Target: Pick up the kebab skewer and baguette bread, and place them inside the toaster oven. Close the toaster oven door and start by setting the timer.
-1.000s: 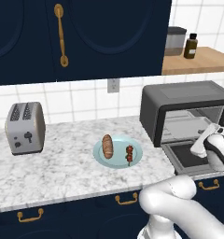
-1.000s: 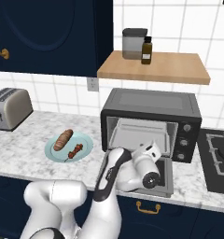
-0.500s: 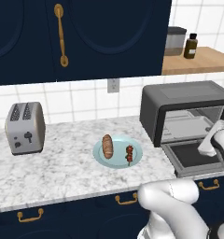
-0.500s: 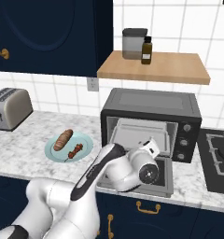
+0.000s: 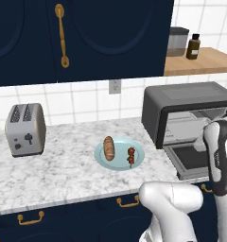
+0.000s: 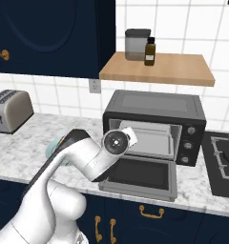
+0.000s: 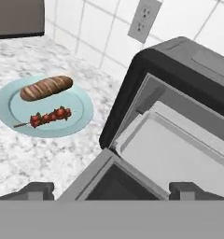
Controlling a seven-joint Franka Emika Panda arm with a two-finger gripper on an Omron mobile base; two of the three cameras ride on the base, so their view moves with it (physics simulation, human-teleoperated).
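My arm rises from the base and bends over the counter edge in front of the toaster oven [image 6: 154, 126]; in the left base view the forearm stands upright at the right edge, in front of the oven's open mouth. My gripper [image 7: 111, 189] points down and forward at the oven opening. Fingertips [image 7: 32, 189] sit far apart at the bottom of the hand view, nothing between them: spread and empty.

The toaster oven door [image 6: 142, 176] is folded down flat, glass facing up, reaching almost to the counter edge. Inside the cavity there's a light grey tray [image 7: 179, 154], with nothing on it.

A pale blue plate [image 5: 119, 154] sits on the marble counter [image 5: 54, 170], left of the oven and apart from it. The baguette bread [image 5: 109, 147] lies on the plate's left half, the kebab skewer [image 5: 131, 156] on its right half, close together but not touching.

The left base view shows plate and food plainly, plus a silver toaster [image 5: 25, 129] further left. In the right base view my arm covers most of the plate; that view adds the oven knobs [image 6: 188, 141], a stove burner [image 6: 226, 157] at right, and a canister [image 6: 136, 44] with a brown bottle [image 6: 150, 51] on the wooden shelf [image 6: 159, 69].
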